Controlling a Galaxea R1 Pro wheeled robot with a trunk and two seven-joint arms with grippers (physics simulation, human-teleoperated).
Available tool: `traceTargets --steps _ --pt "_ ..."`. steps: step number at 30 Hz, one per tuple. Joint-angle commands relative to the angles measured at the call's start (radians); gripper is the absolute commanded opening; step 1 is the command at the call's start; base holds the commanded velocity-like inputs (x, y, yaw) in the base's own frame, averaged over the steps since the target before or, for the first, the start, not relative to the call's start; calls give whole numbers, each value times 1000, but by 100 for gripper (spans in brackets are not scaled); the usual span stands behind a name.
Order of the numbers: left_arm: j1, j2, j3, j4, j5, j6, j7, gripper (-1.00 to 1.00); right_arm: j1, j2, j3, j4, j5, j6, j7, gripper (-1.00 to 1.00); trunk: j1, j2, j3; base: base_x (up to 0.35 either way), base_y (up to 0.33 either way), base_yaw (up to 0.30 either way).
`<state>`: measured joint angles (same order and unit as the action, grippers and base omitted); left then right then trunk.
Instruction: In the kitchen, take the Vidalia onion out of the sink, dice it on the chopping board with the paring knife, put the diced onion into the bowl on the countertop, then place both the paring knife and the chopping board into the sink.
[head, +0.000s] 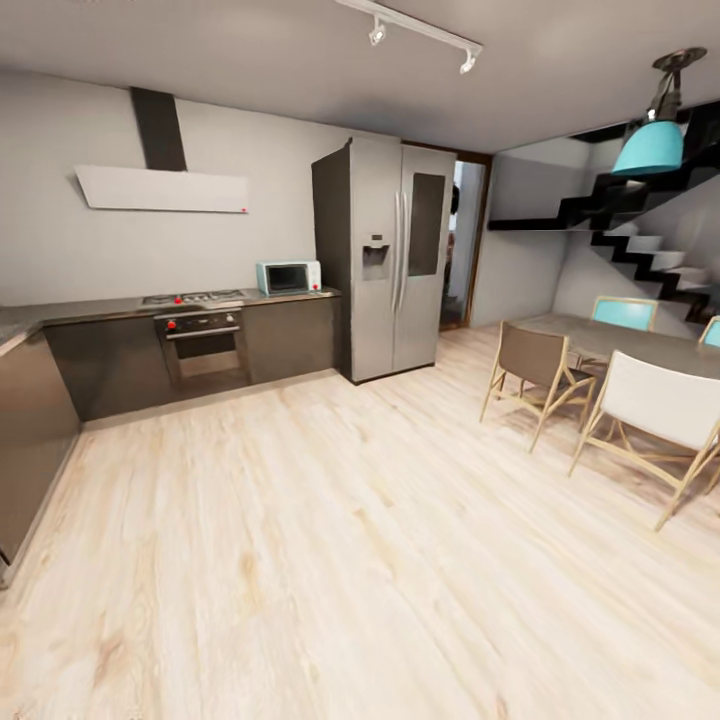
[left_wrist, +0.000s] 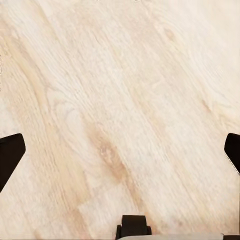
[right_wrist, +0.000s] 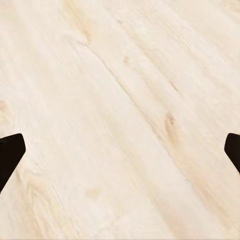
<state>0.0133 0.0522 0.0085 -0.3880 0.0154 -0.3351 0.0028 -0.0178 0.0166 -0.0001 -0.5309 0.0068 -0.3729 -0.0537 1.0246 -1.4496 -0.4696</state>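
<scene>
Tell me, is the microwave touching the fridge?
Apart. The head view shows the teal-and-white microwave sitting on the countertop with a strip of bare counter and wall between its side and the steel fridge.

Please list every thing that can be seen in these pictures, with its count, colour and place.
Countertop: one, grey, along the far left wall, over dark cabinets.
Oven: one, dark with red knobs, under the hob.
Hob: one, metal, on the countertop.
Microwave: one, pale blue-white, on the countertop beside the fridge.
Range hood: one, white with a dark chimney, on the wall.
Fridge: one, silver, two doors, centre.
Dining table: one, grey, right.
Chairs: four partly visible; brown, white, two teal.
Pendant lamp: one, teal, upper right.
Staircase: one, black, far right.
Floor: pale wood.
Left end effector: black fingers apart, over floor.
Right end effector: black fingers apart, over floor.
</scene>
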Motion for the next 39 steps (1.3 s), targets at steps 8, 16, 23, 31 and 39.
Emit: traceTargets --steps 8,16,23,31,39 --pt "0 0 1 -2 1 -1 0 100 -1 0 1 1 1 -3 -3 100 0 0 -1 210 -182 277" --pt "0 0 1 -2 1 -1 0 100 -1 0 1 1 1 -3 -3 100 0 0 -1 210 -180 277" --pt "0 0 1 -2 1 -1 0 100 -1 0 1 1 1 -3 -3 100 0 0 -1 210 -180 277" --pt "0 0 1 -2 1 -1 0 100 -1 0 0 1 1 -3 -3 100 0 0 -1 210 -180 277" --pt "0 0 1 -2 1 -1 0 100 -1 1 2 1 1 -3 -3 100 0 0 -1 210 -180 277"
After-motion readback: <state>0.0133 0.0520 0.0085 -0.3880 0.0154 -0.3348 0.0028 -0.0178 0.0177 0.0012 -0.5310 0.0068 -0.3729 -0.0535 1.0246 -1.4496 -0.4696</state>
